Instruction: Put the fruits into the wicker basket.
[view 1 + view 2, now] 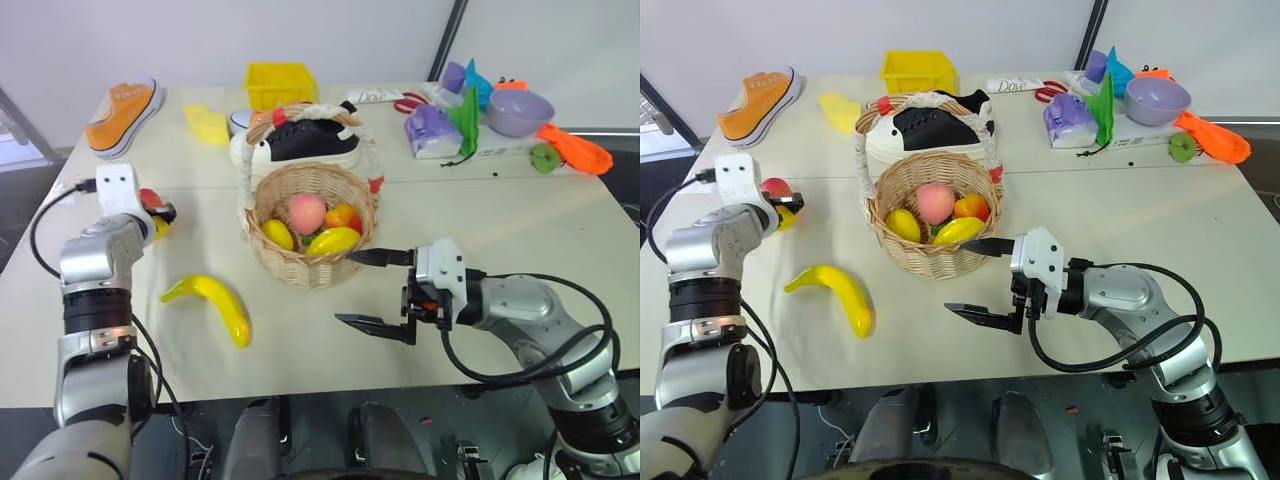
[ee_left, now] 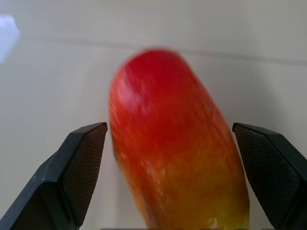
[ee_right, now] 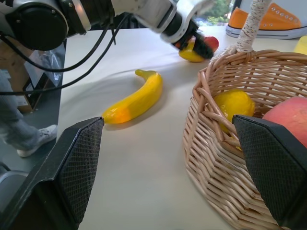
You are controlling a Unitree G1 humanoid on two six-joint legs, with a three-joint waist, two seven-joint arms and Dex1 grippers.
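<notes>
While your left gripper point(image 2: 170, 182) has its jaws spread wide and nothing clamped, the mango point(image 2: 175, 143) sits right between the fingers point(image 2: 84, 163), lying on the table point(image 1: 480, 230) with gaps on both sides. It reads as a smooth, glossy, rigid toy, probably light and likely slippery, so a pinch near the tapered end could squirt it out. Close across the fat middle, pads flat on the two long flanks, and go in deep enough that the bulge sits behind the fingertips.

The banana point(image 1: 212, 305) lies loose on the table, between the two grippers and nearer your left one, just beside the wicker basket point(image 1: 310, 270). Same hard, slick look; being long and curved, it will swing if you take it by a tip. Grab it at mid-length, across the narrow width.

Your right gripper point(image 1: 378, 290) is also fully open and empty, hovering just beside the basket's rim, fingers pointing toward the banana. The basket already holds several fruits, and its tall handle point(image 1: 300, 115) arches over the opening, so drop in beside the handle, not under it.
</notes>
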